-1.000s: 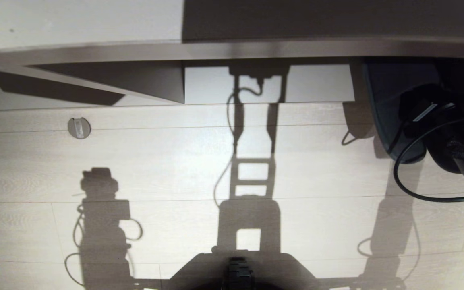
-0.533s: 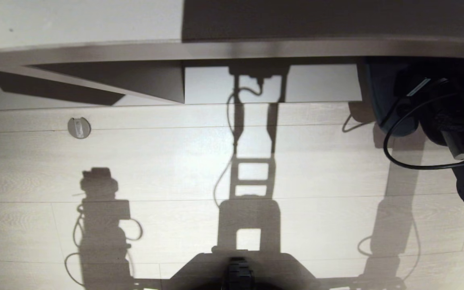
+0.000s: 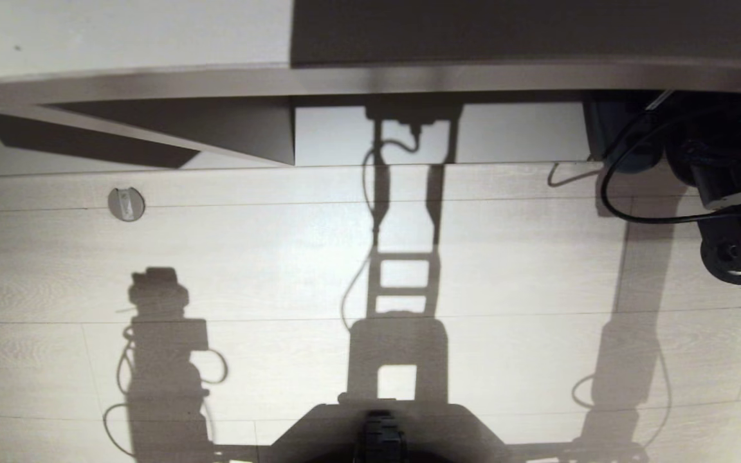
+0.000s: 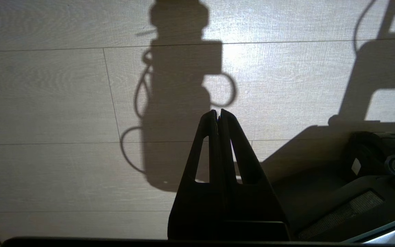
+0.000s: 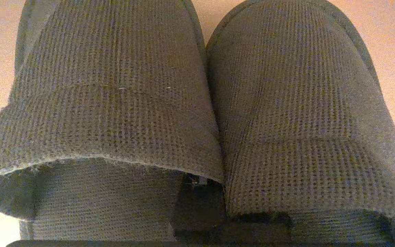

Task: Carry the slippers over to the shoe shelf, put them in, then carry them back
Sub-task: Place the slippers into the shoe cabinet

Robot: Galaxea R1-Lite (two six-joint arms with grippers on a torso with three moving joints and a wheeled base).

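The slippers (image 5: 197, 89), a dark grey waffle-fabric pair, lie side by side with their toes pointing away from the wrist camera. My right gripper (image 5: 214, 195) is shut on their adjoining inner edges, its fingers mostly buried in the two openings. In the head view the right arm (image 3: 731, 193) reaches at the far right into the shoe shelf (image 3: 505, 135), where the slippers (image 3: 608, 135) show as a dark shape under its top ledge, right of the divider (image 3: 283, 138). My left gripper (image 4: 218, 115) hangs shut and empty over the pale floor.
A round metal disc (image 3: 126, 204) sits in the plank floor at the left. A black cable (image 3: 628, 209) loops off the right wrist. My base's front (image 3: 383, 437) is at the near edge, with the robot's shadows across the floor.
The right arm has stretched forward toward the shelf, taking the slippers from over the floor in under the shelf's ledge. The left arm and the camera have not moved.
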